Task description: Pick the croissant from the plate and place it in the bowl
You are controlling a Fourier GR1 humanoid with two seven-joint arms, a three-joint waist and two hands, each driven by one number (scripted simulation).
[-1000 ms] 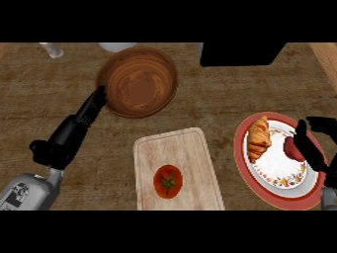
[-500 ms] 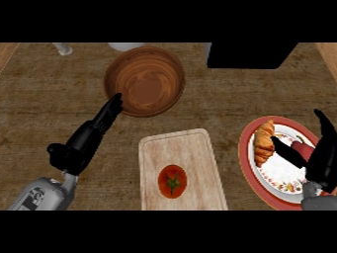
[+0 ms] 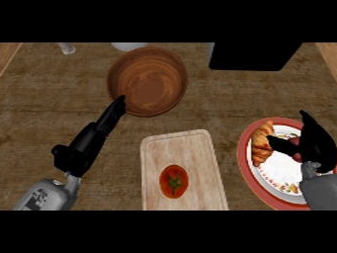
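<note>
Over the plate (image 3: 273, 170) at the counter's right edge, the right hand (image 3: 313, 143) hovered with fingers apart beside the croissant (image 3: 261, 143); the left hand (image 3: 91, 141) stretched straight-fingered to the bowl (image 3: 147, 81).

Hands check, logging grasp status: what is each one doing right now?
Left hand: open, fingers straight, tips at the bowl rim.
Right hand: open over the plate, thumb beside the croissant, holding nothing.

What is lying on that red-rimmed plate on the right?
A golden croissant lies along the left side of the plate, and the right hand reaches over it, thumb beside the croissant. The hand and forearm cover the plate's right part, where a red fruit is partly hidden.
</note>
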